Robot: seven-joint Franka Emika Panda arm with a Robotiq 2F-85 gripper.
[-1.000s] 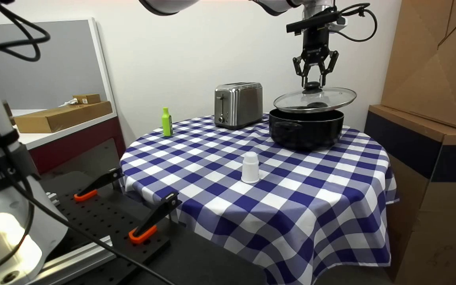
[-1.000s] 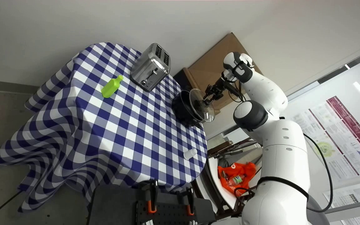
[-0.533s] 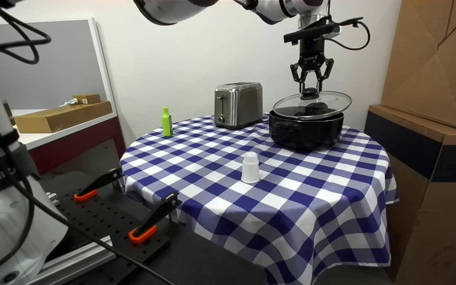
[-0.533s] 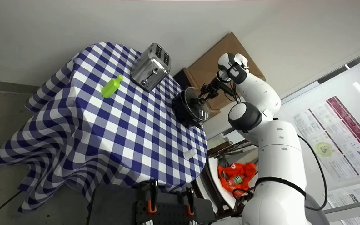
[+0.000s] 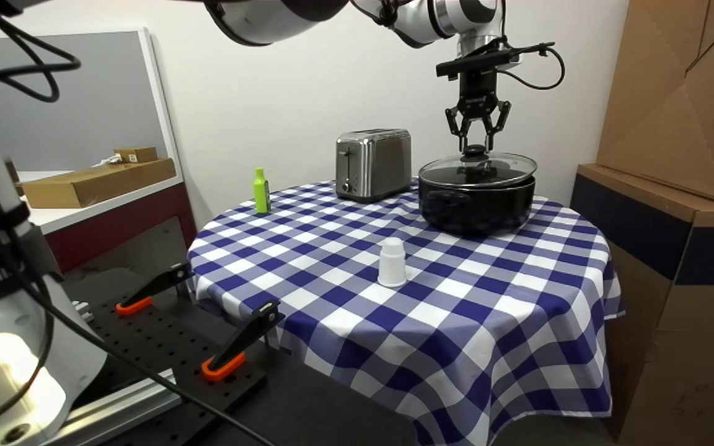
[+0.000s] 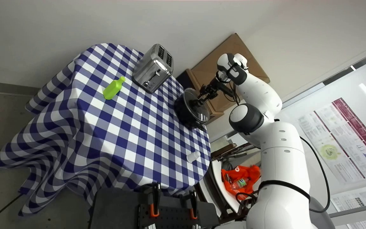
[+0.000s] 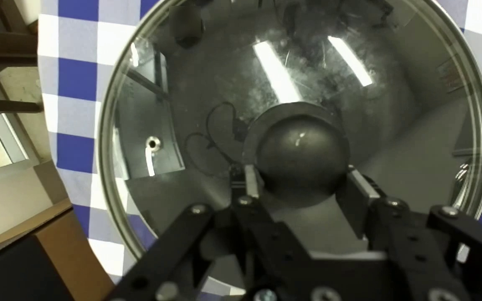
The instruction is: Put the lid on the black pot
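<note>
The round glass lid (image 5: pixel 444 171) with its metal rim sits over the mouth of the black pot (image 5: pixel 476 214). In an exterior view the lid is slightly tilted: its left edge is at the pot's rim and its right edge stands a little higher. The lid (image 6: pixel 202 112) and pot (image 6: pixel 183 114) also show in an exterior view. My gripper (image 5: pixel 476 148) points down and is shut on the lid's dark knob. In the wrist view the fingers (image 7: pixel 299 179) stand on both sides of the knob, and the lid (image 7: pixel 224 79) hides the pot.
A silver toaster (image 5: pixel 374 166) stands left of the pot on the checkered table (image 5: pixel 332 291). A green bottle (image 5: pixel 261 193) stands farther left, and a white cup (image 5: pixel 392 265) stands in front. Large cardboard boxes (image 5: pixel 679 111) rise beside the table, close to the pot.
My gripper has moved down and a little left with the lid, which was above the pot and now rests at least partly on its rim. The pot has shifted very slightly left.
</note>
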